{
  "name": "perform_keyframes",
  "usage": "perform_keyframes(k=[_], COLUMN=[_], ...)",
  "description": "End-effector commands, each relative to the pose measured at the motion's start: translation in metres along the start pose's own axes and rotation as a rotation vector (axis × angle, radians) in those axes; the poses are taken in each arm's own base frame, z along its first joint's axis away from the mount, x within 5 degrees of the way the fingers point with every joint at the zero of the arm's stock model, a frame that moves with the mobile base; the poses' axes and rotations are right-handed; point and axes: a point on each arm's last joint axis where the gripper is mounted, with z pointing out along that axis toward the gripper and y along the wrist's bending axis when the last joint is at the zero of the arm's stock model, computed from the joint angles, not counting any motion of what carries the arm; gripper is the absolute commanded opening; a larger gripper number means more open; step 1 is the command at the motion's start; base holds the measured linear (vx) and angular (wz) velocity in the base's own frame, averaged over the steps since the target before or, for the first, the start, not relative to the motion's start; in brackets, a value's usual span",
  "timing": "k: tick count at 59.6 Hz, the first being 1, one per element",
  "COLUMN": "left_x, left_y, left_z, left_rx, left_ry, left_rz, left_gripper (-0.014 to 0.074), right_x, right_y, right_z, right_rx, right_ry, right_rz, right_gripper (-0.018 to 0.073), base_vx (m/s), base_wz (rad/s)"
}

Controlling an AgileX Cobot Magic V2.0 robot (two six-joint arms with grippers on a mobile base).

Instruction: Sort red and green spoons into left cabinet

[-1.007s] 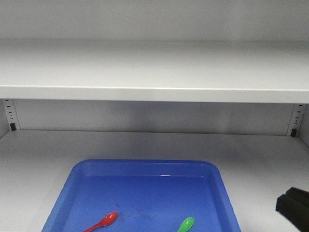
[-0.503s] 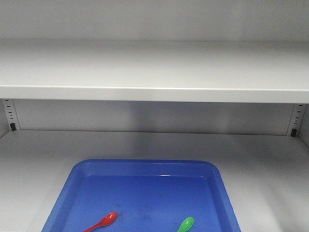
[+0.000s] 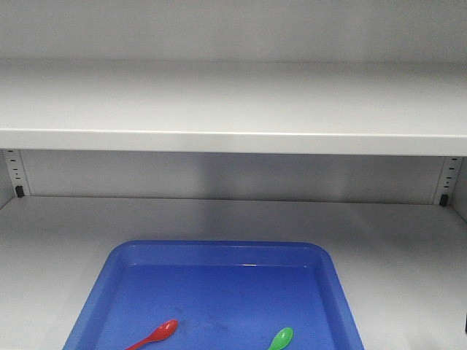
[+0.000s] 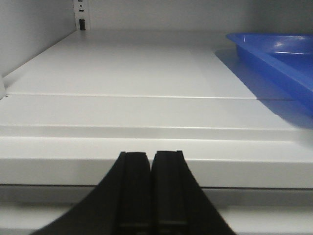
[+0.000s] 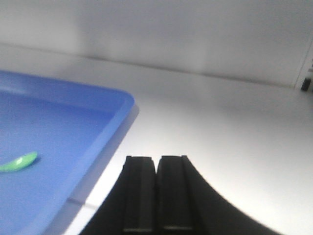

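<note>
Right gripper [image 5: 156, 169] gone from front view, pressed closed

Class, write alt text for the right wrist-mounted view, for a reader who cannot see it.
The right gripper, black with its jaws shut together, sits low in the foreground over a pale grey cabinet shelf. To its left lies the corner of a blue tray holding a green spoon.

Pale grey back wall [image 3: 233, 29], perforated support strips [image 3: 13, 171] in both rear corners, soft even light
</note>
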Motion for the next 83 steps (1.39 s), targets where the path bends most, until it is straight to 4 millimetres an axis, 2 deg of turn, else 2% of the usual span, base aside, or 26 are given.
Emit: perform_keyframes(k=[1, 11, 17, 23, 34, 49, 66, 83], left_x=[-0.008, -0.008, -0.008, -0.008, -0.008, -0.008, -0.008, -0.008], left_y=[-0.001, -0.001, -0.001, -0.001, -0.001, -0.001, -0.001, -0.001], left_z=[-0.002, -0.002, -0.002, -0.002, -0.002, -0.002, -0.002, -0.002], left_rx=[0.009, 0.009, 0.009, 0.009, 0.009, 0.009, 0.009, 0.009], left_ry=[-0.099, -0.099, -0.099, -0.099, -0.099, -0.099, -0.099, -0.099], left_rz=[-0.008, -0.008, -0.008, -0.008, -0.007, -0.007, -0.007, -0.007], left_gripper=[0.0, 0.0, 0.0, 0.0, 0.0, 0.0, 0.0, 0.0], right_x=[0.008, 0.067, 0.094, 0.111, 0.11, 0.111, 0.112, 0.112], right_y=[-0.003, -0.003, -0.003, -0.002, -0.001, -0.001, -0.011, -0.011], right_z=[-0.011, -0.023, -0.028, -0.03, -0.039, -0.039, -0.041, -0.041], right_rx=[0.045, 0.083, 0.097, 0.098, 0.102, 0.108, 0.282, 0.292], right_ry=[-0.097, -0.128, -0.187, -0.233, -0.282, -0.28, -0.281, -0.281], right_rz=[0.022, 0.126, 0.118, 0.11, 0.052, 0.063, 0.122, 0.123], right_gripper=[-0.0004, -0.0004, -0.0004, -0.0004, -0.0004, -0.0004, -0.0004, -0.0004], base_vx=[0.0, 0.0, 0.0, 0.0, 0.0, 0.0, 0.0, 0.0], base_wz=[0.0, 0.0, 0.0, 0.0, 0.0, 0.0, 0.0, 0.0])
